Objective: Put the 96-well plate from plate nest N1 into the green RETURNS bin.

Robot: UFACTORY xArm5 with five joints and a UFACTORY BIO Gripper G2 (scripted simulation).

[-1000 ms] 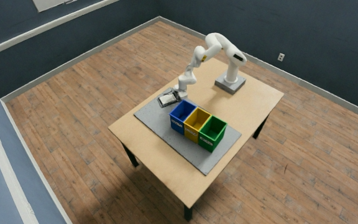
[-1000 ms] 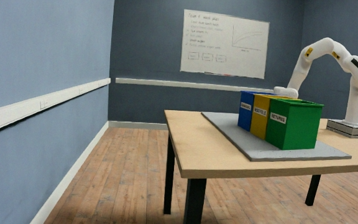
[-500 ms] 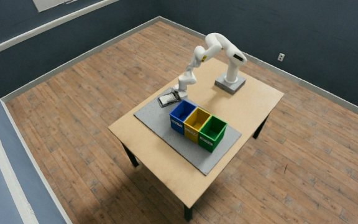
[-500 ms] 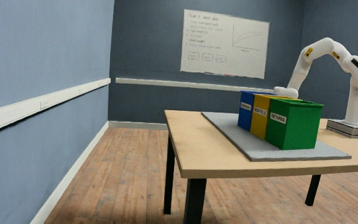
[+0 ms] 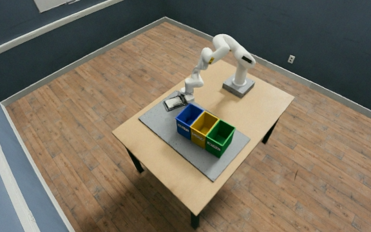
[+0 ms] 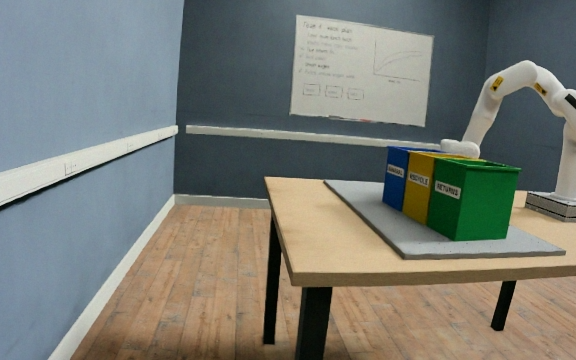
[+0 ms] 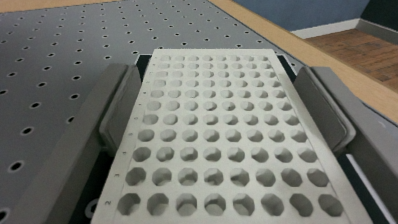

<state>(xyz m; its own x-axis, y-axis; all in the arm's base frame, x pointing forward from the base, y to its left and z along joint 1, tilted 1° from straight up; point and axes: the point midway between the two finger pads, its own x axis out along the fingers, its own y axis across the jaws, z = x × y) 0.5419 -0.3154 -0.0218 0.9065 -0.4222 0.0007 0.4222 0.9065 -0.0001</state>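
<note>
The white 96-well plate lies flat in the dark plate nest at the far left end of the grey board. My gripper is low over the nest and shut on the plate, one finger pad against each long side. The plate and the gripper's fingers are hidden behind the bins in the exterior view. The green bin, labelled RETURNS, stands upright at the other end of the row, and its visible inside is empty.
The yellow RECYCLE bin and the blue bin stand upright in a tight row with the green one. The blue bin is nearest the nest. All stand on the grey perforated board.
</note>
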